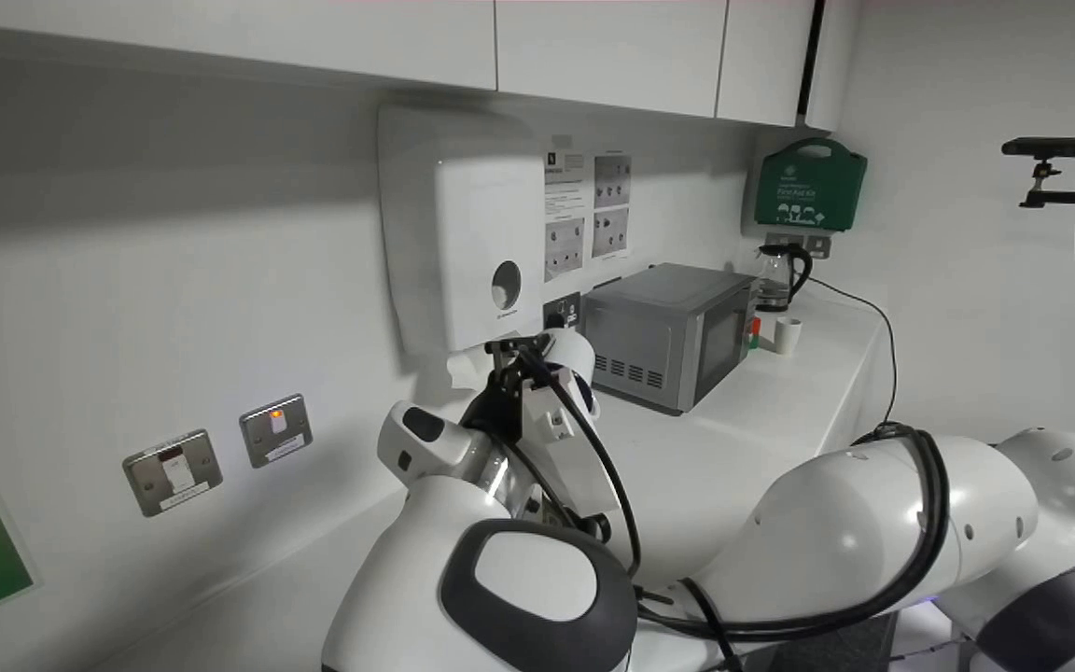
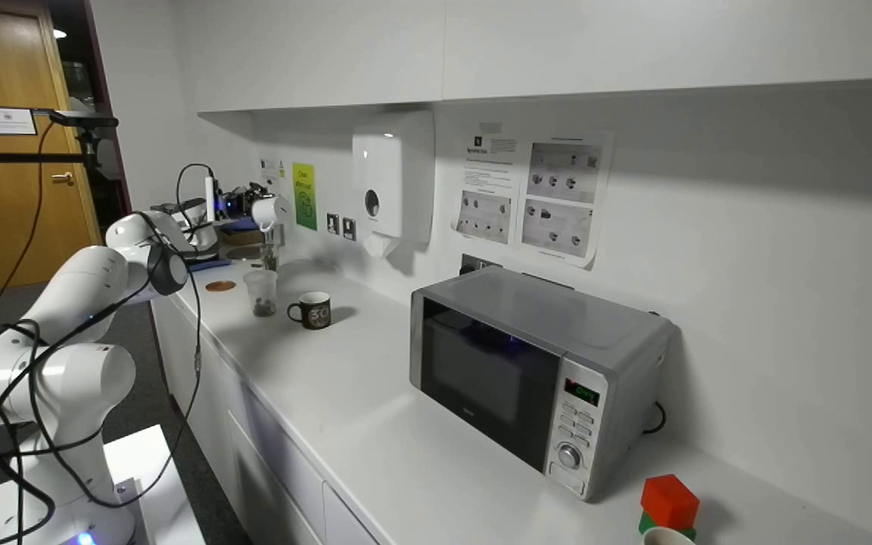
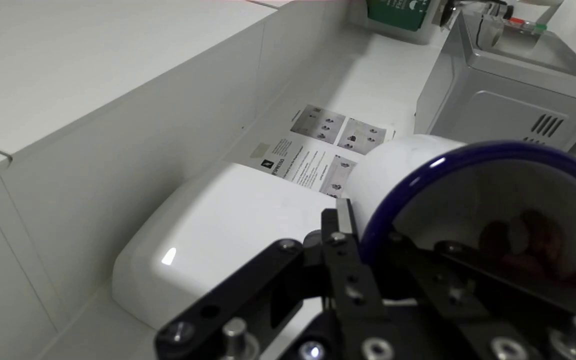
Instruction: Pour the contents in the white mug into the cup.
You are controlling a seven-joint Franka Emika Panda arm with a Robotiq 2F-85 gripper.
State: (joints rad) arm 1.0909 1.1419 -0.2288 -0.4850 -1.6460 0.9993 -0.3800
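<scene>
The white mug (image 3: 403, 165) has a dark blue rim and lies tipped on its side in the air. My gripper (image 3: 365, 240) is shut on its wall, one finger (image 3: 345, 220) outside the rim, the other reaching into the mouth. Dark red shapes show inside. In the exterior views the mug (image 1: 573, 353) is beside the gripper (image 1: 517, 359), partly hidden by it. Below the raised mug (image 2: 266, 214) and gripper (image 2: 243, 201), the translucent cup (image 2: 260, 288) stands upright on the counter, something dark at its bottom. The arm hides the cup in the remaining exterior view.
A dark handled mug (image 2: 315, 310) stands near the cup, with a glass jar (image 2: 269, 257) and a copper-coloured disc (image 2: 220, 286) farther back. The towel dispenser (image 1: 463, 233) and microwave (image 1: 668, 327) are along the wall. Another white vessel (image 1: 787, 336) stands near the kettle (image 1: 775, 280).
</scene>
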